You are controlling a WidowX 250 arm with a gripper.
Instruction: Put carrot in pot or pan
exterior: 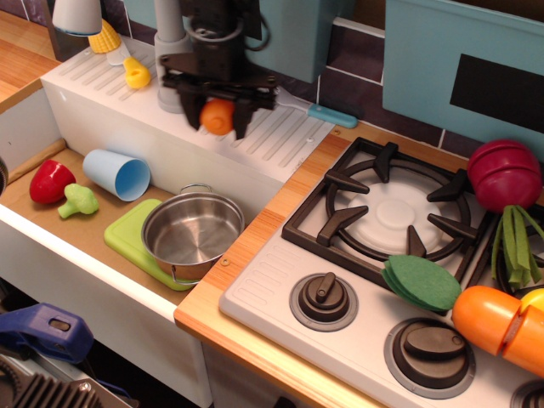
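The carrot point(218, 116) is a small stubby orange toy held between my gripper's black fingers. My gripper point(218, 118) is shut on it and holds it just above the white ribbed drainboard point(280, 136) at the back of the sink. The pot point(192, 234) is a shiny steel saucepan, empty, standing on a green board point(126, 234) in the sink basin, below and in front of the gripper.
A light blue cup point(117, 174) lies on its side in the basin, with a red pepper toy point(50, 182) and green broccoli toy point(78, 201). A yellow toy point(136, 74), corn point(105, 37) and a blue-handled utensil point(327, 114) are on the drainboard. The stove point(387, 212) is right.
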